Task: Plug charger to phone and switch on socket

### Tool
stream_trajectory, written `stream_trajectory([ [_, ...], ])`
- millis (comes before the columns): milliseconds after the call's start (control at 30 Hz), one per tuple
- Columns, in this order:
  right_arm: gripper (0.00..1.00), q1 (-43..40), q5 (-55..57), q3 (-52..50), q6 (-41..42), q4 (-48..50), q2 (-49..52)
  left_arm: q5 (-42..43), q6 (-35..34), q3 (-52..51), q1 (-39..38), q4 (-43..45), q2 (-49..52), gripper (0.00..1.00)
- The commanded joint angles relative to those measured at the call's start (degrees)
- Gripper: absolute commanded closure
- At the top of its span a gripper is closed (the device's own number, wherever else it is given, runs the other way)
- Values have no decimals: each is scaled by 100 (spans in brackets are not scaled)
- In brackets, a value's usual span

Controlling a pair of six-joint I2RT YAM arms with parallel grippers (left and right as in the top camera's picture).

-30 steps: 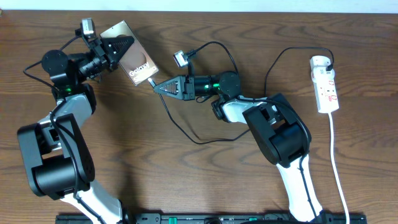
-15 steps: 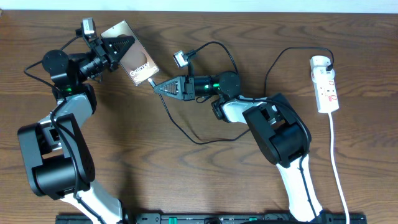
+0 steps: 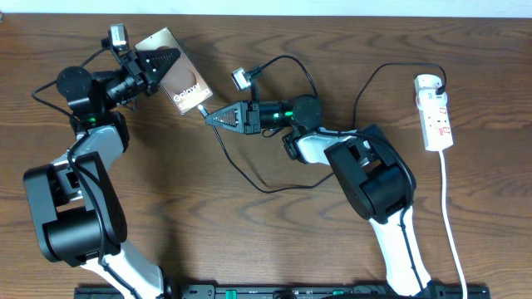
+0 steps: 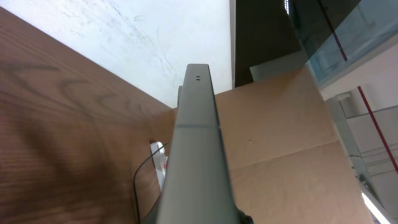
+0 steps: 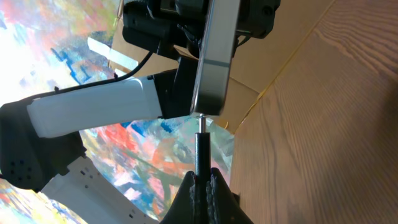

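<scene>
Your left gripper [image 3: 158,62] was clamped on the phone [image 3: 184,83], holding it raised and tilted at the table's [image 3: 249,249] upper left. Your right gripper [image 3: 209,117] had its fingers closed on the charger [image 3: 266,189] just behind the connector tip [image 5: 201,124], which touched the phone's bottom edge; whether it was seated, you couldn't tell. The cable looped across the table to its black plug [image 3: 438,80] at the rounded end of the socket [image 3: 438,120], far right.
</scene>
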Motion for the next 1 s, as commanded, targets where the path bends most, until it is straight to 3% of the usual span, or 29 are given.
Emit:
stream_trajectory([
  [0, 99, 20, 186, 173, 72, 229, 2, 240, 201, 52, -48, 79, -52, 93],
  [967, 99, 37, 758, 175, 164, 229, 2, 184, 162, 52, -125, 81, -52, 93],
])
